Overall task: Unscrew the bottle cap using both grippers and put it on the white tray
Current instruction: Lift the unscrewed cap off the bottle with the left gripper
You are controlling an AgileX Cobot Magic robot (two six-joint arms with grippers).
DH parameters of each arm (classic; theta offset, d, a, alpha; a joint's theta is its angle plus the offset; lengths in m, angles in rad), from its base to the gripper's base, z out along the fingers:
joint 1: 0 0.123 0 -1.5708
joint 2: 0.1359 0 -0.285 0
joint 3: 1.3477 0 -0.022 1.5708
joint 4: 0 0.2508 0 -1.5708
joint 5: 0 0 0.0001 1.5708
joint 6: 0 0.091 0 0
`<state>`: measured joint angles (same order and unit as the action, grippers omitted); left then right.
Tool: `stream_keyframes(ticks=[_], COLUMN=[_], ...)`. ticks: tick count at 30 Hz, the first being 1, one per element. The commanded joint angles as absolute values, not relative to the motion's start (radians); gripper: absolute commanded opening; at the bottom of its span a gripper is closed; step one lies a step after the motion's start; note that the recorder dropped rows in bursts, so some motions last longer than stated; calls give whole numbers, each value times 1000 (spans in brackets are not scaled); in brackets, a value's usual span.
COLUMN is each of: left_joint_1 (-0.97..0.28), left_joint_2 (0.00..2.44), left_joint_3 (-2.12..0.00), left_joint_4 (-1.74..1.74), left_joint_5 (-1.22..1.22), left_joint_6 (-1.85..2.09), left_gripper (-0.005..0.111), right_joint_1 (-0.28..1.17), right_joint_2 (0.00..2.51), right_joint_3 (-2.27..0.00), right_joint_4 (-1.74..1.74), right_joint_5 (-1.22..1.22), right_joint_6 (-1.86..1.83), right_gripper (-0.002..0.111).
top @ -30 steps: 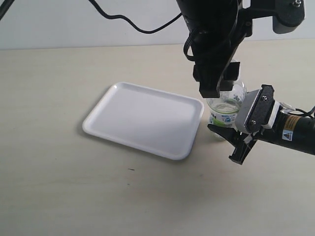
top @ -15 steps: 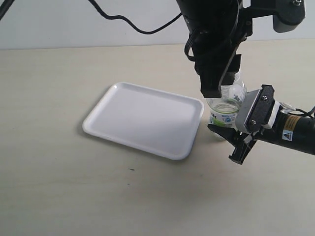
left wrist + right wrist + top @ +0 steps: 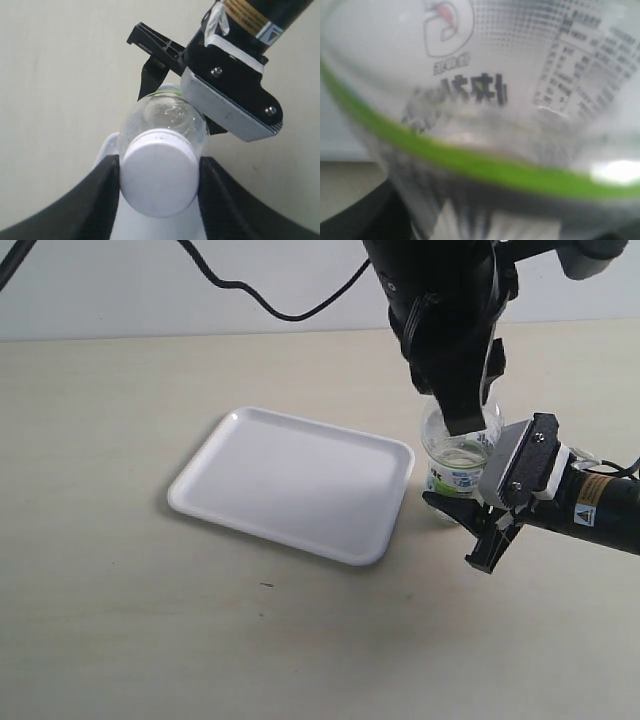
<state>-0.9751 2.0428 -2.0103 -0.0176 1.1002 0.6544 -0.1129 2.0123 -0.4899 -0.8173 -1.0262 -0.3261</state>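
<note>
Right of centre, a clear plastic drink bottle with a white, blue and green label stands upright on a pale wooden table, just beside the near corner of a shallow white rectangular plastic tray.

The all-black left gripper reaches down from above. In the left wrist view its two fingers press against opposite sides of the small round white screw cap, which sits on the bottle's neck. The right gripper, black with a grey-white block and a yellow sticker, comes in low from the side and is closed around the bottle's lower body. Its wrist view is filled by the blurred label.

The likeliest trouble is slipping. If the left fingers hold too lightly, they may skate round the cap instead of turning it. If the right hold is weak, the whole bottle may spin with the cap, or tip towards the tray. Squeezing the thin plastic hard could push out any liquid once the cap loosens.

Little else is nearby. A black cable loops behind the left arm. Nothing lies on the tray, and the short path from bottle to tray looks unobstructed.
</note>
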Motion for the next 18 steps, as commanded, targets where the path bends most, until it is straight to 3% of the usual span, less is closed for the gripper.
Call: stream_keyframes(ticks=[1,9,18], left_joint_1=[-977,-977,-977], left_joint_2=[2055,2055,2050], left_joint_3=[-2011,-2011,-2011], left_joint_4=[-26,-7,-5], left_joint_5=[1101,1101,1091], left_joint_6=[438,107,75], left_gripper=[0,0,0], right_joint_1=[-116,-116,-116], right_joint_2=[2021,2021,2021], right_joint_3=[-487,-487,-487], right_joint_4=[-828,-828,-828], right_joint_5=[-945,-948,-948], right_joint_6=[-328,-307,-302], right_gripper=[0,0,0])
